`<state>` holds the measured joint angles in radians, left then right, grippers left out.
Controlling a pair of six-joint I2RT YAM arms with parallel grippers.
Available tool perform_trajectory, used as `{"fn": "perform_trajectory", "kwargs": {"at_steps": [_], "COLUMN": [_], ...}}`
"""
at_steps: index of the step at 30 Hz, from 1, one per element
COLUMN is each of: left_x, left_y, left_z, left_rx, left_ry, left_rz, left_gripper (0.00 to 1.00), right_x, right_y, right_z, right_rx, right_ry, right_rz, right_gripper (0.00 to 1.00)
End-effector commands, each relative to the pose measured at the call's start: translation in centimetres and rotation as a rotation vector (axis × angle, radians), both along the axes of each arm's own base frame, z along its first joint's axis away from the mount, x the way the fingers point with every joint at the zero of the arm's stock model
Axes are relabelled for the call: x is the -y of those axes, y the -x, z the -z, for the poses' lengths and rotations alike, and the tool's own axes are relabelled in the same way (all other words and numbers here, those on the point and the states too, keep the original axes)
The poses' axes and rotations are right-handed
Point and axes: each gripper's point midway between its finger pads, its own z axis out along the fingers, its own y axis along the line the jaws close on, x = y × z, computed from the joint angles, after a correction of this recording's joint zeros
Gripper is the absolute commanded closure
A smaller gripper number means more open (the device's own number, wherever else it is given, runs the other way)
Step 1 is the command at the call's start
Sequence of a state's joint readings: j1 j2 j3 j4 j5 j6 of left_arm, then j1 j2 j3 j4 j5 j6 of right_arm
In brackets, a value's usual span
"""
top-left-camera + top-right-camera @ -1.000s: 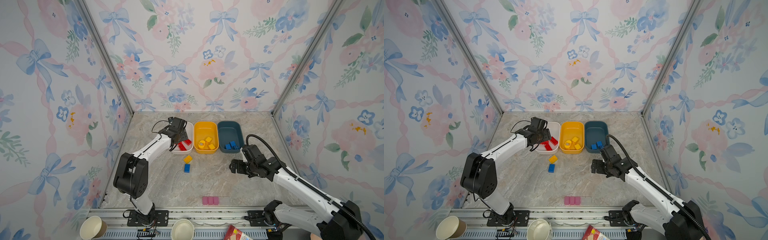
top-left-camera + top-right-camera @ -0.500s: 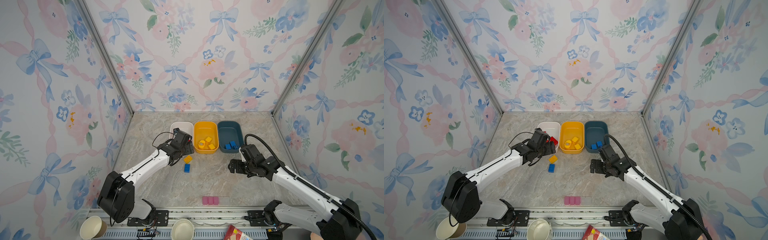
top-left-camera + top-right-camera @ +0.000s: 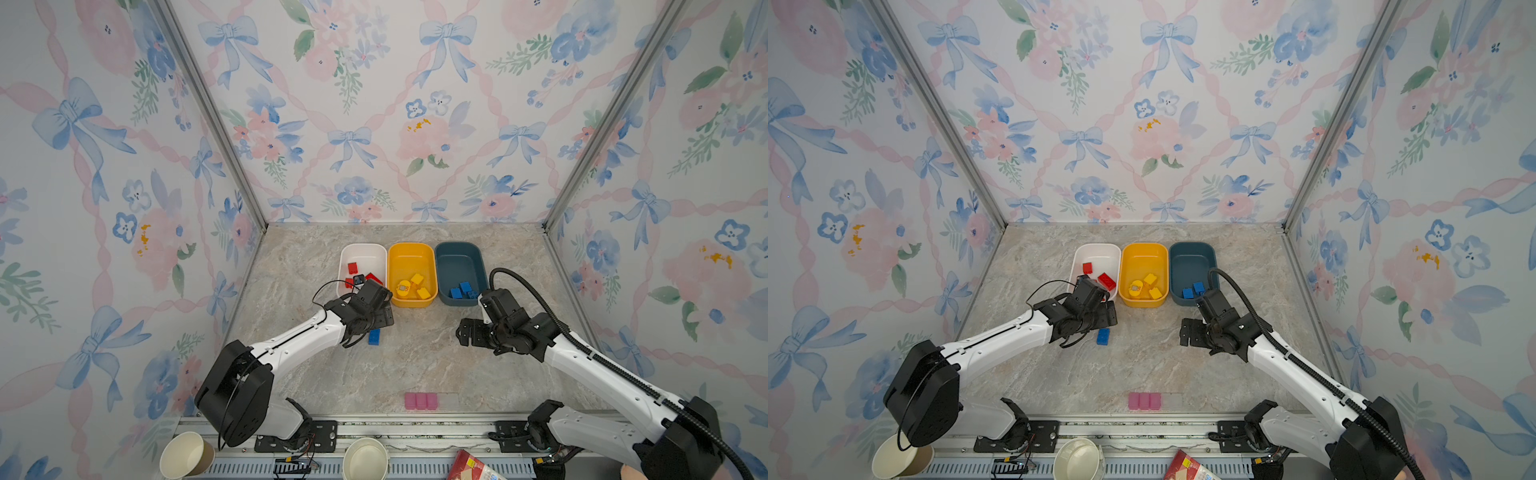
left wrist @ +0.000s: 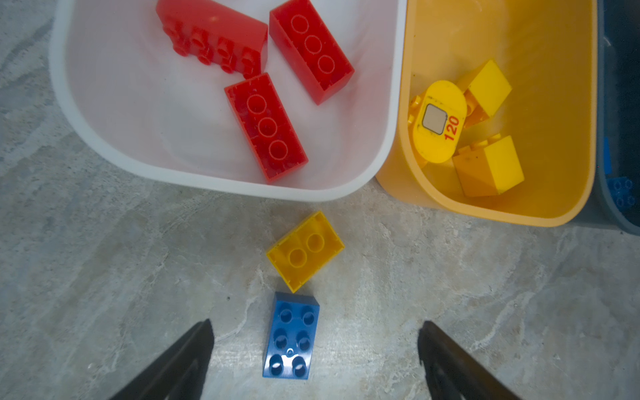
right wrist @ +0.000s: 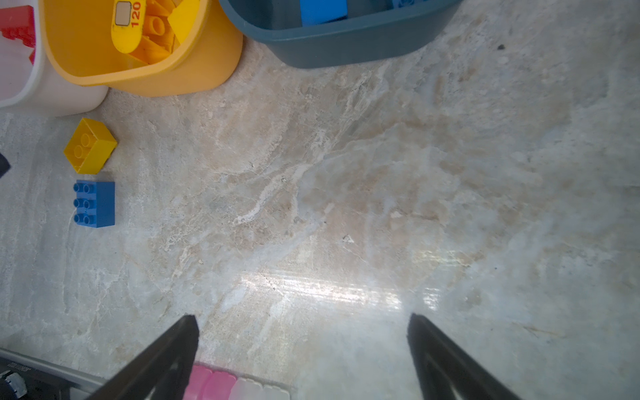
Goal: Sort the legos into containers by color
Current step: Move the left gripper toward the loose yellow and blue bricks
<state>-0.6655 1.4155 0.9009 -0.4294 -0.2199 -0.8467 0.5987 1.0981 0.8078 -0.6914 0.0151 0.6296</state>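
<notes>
My left gripper (image 4: pixel 315 327) hangs spread and empty above the blue six-stud brick (image 4: pixel 290 337), on the table (image 4: pixel 104 277) near the white tub (image 4: pixel 207 183); I judge it light, rigid and slick, so I'd pinch its long flat sides.

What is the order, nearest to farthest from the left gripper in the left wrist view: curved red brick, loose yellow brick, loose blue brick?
From the left gripper:
1. Blue brick, on the table, right by the fingertips.
2. Yellow brick, on the table just beyond, before the white tub.
3. Curved red brick, inside the white tub.
</notes>
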Motion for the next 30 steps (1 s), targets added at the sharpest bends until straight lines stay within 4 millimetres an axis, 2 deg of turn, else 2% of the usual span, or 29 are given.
{"fn": "perform_trajectory", "kwargs": {"at_steps": [1, 20, 30], "left_x": [0.0, -0.2, 0.6], "left_y": [0.2, -1.0, -1.8], "left_z": [1.4, 4.7, 6.0], "left_rx": [-0.024, -0.037, -0.055], "left_ry": [-0.004, -0.049, -0.047], "left_rz": [-0.013, -0.093, -0.128], "left_gripper": [0.05, 0.11, 0.13], "right_x": [-0.1, 0.1, 0.2], "right_y": [-0.1, -0.2, -0.3], "right_z": [-0.5, -0.2, 0.0], "right_rx": [0.008, 0.007, 0.004], "right_ry": [0.005, 0.014, 0.012], "right_rz": [0.011, 0.012, 0.014], "right_gripper": [0.03, 0.03, 0.03]}}
